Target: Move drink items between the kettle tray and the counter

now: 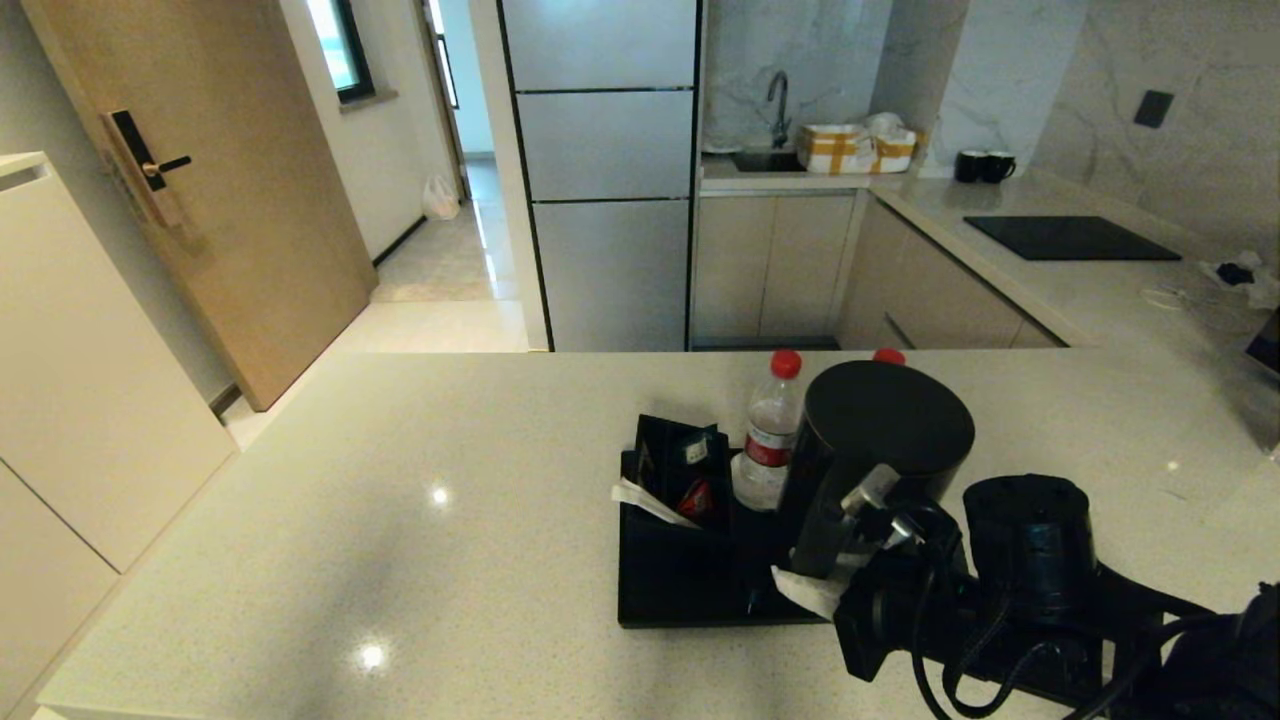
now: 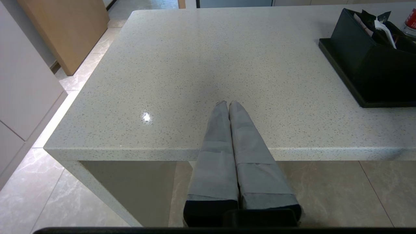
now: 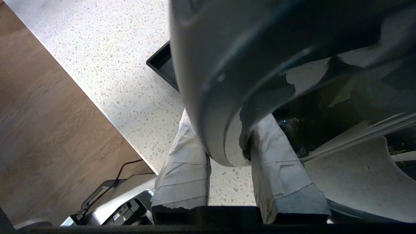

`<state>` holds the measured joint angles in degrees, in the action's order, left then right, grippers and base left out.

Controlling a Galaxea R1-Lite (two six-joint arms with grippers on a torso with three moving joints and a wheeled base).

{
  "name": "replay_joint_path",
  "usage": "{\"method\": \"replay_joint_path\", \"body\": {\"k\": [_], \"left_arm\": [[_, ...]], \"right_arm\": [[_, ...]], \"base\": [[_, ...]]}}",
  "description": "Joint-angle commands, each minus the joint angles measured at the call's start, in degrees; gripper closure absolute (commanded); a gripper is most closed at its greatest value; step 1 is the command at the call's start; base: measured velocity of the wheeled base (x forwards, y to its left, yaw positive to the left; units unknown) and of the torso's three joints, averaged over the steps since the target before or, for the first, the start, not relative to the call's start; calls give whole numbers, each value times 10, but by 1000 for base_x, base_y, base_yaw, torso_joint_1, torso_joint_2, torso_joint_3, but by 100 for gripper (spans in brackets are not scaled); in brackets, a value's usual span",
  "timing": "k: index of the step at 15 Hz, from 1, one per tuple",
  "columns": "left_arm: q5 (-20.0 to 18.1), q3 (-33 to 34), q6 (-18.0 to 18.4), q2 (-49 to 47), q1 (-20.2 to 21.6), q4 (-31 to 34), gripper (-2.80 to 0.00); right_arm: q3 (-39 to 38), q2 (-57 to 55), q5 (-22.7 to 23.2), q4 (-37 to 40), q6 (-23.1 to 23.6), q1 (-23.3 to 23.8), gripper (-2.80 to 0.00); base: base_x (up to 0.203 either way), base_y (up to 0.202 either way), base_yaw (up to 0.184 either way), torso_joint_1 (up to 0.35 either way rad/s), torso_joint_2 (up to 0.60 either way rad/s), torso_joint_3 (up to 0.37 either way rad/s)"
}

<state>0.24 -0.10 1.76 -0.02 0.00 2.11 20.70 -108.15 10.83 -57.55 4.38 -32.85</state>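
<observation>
The electric kettle [image 1: 870,450], upright over the kettle tray [image 1: 680,590], is gripped at its handle by the right end effector [image 3: 229,152] (left end effector [image 2: 228,104] closed, idle, well apart).

Right arm [image 1: 1030,590]: black housings, with a squat black cylindrical joint cap; loose black cables loop beneath it; a small silver metal fitting sits near the wrist, with a scrap of pale wrapping below.

Right gripper [image 3: 227,152]: two tapering fingers [image 3: 182,175] wrapped in creased whitish tape, torn at the lower edges, rooted in a black base.

Left gripper [image 2: 228,104]: two long tapering fingers [image 2: 214,156] wrapped in grey tape in overlapping bands, black at the root.
</observation>
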Motion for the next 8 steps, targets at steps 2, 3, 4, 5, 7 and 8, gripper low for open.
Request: {"method": "replay_joint_path", "body": {"k": [2,3,4,5,7,8], "left_arm": [[0,0,1,0,0,0,0],[0,1,0,0,0,0,0],[0,0,1,0,0,0,0],[0,0,0,0,0,0,0],[0,0,0,0,1,0,0],[0,0,1,0,1,0,0]], "right_arm": [[-4,-3,1,-5,1,0,0],[-5,-6,-1,-8,0,0,0],[-5,-8,-4,-13,1,0,-280],[-6,-7,-5,-15,0,0,-280],[-10,-5,-5,-16,1,0,-280],[-10,-4,-5,-16,1,0,-280]], "base": [[0,0,0,0,0,0],[0,0,0,0,0,0],[0,0,0,0,0,0],[0,0,0,0,0,0],[0,0,0,0,0,0],[0,0,0,0,0,0]]}}
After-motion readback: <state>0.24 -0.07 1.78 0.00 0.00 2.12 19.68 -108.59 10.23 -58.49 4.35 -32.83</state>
